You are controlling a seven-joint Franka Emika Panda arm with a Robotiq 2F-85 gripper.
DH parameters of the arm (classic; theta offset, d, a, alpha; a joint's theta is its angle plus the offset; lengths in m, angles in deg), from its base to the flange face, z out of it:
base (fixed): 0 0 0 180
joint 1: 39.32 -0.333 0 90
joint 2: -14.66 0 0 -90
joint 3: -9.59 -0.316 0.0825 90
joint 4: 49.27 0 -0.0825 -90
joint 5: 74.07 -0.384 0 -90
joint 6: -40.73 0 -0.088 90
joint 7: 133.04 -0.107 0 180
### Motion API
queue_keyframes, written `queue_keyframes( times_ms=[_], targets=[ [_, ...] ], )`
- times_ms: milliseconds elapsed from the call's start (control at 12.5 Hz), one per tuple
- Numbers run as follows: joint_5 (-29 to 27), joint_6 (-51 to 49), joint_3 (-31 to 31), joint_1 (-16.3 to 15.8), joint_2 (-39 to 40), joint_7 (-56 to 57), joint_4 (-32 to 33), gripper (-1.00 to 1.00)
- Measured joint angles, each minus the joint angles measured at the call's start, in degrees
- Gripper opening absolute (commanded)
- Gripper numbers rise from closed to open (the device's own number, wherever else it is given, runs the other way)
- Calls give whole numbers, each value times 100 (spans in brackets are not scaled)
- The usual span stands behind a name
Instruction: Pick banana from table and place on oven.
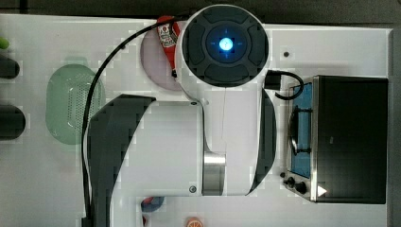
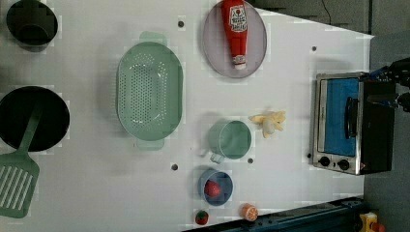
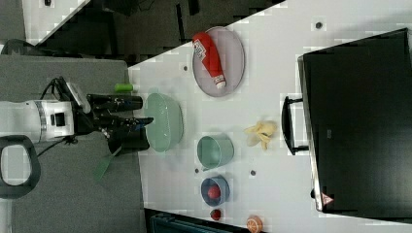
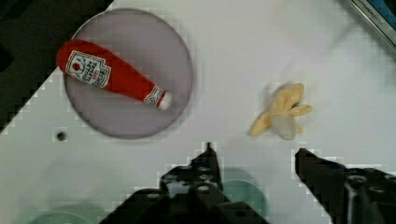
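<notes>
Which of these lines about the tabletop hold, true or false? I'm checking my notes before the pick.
1. The banana lies on the table, between the green cup and the oven. True.
2. The ketchup bottle stands upright. False: it lies flat on the grey plate.
3. The tool is open and empty. True.
4. The banana is on top of the oven. False: the top is bare.
5. The colander holds a strawberry. False: the small blue bowl holds it.
</notes>
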Motion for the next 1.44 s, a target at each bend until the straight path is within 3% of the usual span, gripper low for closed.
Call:
queue_keyframes(
  times_ms=[240,400,640,880,1120,1440],
  targets=[
    [112,-892,111,105,-1727,-57,1472,99],
    [130,-893,151,210,-2582,-73,1583,100],
    [83,-654,135,249,-2993,-86,1416,100],
    [177,269,39,261,-2474,-102,1774,100],
    [-25,1279,254,108,-1483,-95,2468,100],
    [23,2518,219,159,-91,-107,3173,100]
  ],
)
